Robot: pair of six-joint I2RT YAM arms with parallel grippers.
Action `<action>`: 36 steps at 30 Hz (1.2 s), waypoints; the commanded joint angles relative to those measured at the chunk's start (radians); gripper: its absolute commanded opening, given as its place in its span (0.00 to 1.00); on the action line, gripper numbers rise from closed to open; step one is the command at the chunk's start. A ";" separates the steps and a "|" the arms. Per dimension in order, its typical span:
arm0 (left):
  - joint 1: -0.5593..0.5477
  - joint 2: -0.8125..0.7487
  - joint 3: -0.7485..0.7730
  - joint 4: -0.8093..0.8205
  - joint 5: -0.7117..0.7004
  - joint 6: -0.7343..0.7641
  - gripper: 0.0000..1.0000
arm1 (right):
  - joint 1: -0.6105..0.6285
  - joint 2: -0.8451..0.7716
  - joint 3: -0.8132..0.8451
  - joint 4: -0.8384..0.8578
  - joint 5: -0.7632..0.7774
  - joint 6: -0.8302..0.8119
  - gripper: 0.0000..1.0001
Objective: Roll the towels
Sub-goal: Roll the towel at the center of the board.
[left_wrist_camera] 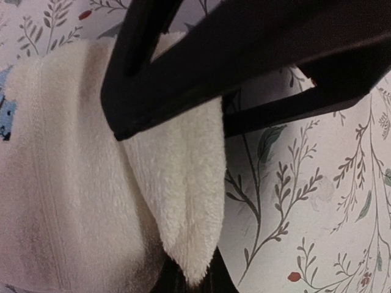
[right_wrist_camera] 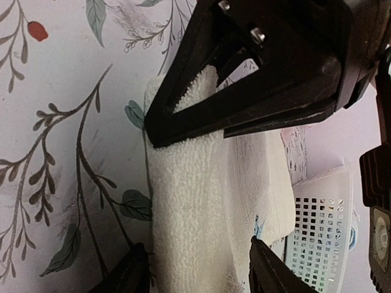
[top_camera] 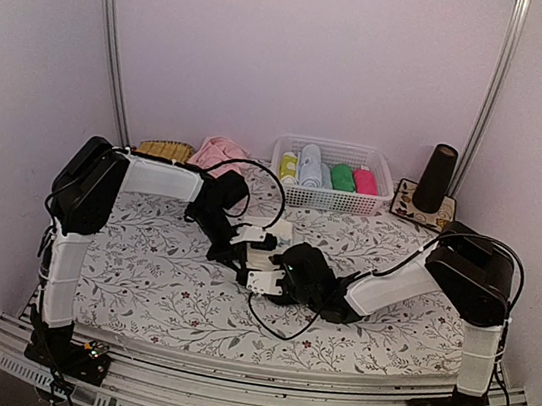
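Cream towel (left_wrist_camera: 73, 183), terry w/ ribbed band, folded over, lies mid-table. L gripper (left_wrist_camera: 186, 282) is clamped on its folded corner; R gripper (right_wrist_camera: 198, 274) has jaws apart, astride it. Floral table cover (top_camera: 140, 275). At back: pink towel (top_camera: 220, 150), basket (top_camera: 385, 184) of rolls (top_camera: 342, 177), pale walls (top_camera: 302, 56).

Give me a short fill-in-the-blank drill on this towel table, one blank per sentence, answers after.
1. The towel pinched in the shut left gripper is ____ in colour.
2. In the top view, the pink towel lies crumpled to the ____ of the white basket.
3. The magenta roll sits at that basket's ____ end in the top view.

Missing words: cream; left; right.
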 commanded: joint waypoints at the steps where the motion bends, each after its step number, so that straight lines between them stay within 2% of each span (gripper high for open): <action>1: 0.009 0.038 -0.006 -0.084 0.004 0.016 0.00 | -0.004 0.041 0.034 -0.015 0.026 -0.034 0.51; 8: 0.014 0.019 -0.025 -0.071 0.012 0.034 0.00 | -0.035 0.035 0.109 -0.225 -0.065 0.057 0.16; 11: 0.014 -0.005 -0.050 -0.045 0.001 0.040 0.04 | -0.048 0.029 0.143 -0.317 -0.109 0.098 0.05; 12: 0.014 -0.017 -0.059 -0.036 -0.001 0.043 0.10 | -0.051 0.025 0.154 -0.349 -0.126 0.107 0.04; 15: 0.014 -0.063 -0.104 0.014 -0.032 0.037 0.42 | -0.060 0.018 0.195 -0.441 -0.199 0.155 0.03; 17: 0.017 -0.115 -0.155 0.068 -0.048 0.030 0.59 | -0.063 0.019 0.202 -0.495 -0.247 0.187 0.03; 19: 0.021 -0.177 -0.209 0.129 -0.062 0.017 0.71 | -0.064 0.019 0.234 -0.524 -0.274 0.206 0.03; 22: 0.030 -0.290 -0.290 0.230 -0.078 -0.010 0.83 | -0.064 0.021 0.244 -0.557 -0.300 0.228 0.03; 25: 0.041 -0.374 -0.379 0.331 -0.106 -0.026 0.88 | -0.066 0.017 0.250 -0.582 -0.324 0.253 0.03; 29: 0.057 -0.474 -0.531 0.493 -0.141 -0.015 0.89 | -0.072 0.015 0.282 -0.646 -0.391 0.288 0.03; 36: 0.062 -0.626 -0.874 0.918 -0.213 0.091 0.89 | -0.109 0.030 0.371 -0.796 -0.570 0.369 0.04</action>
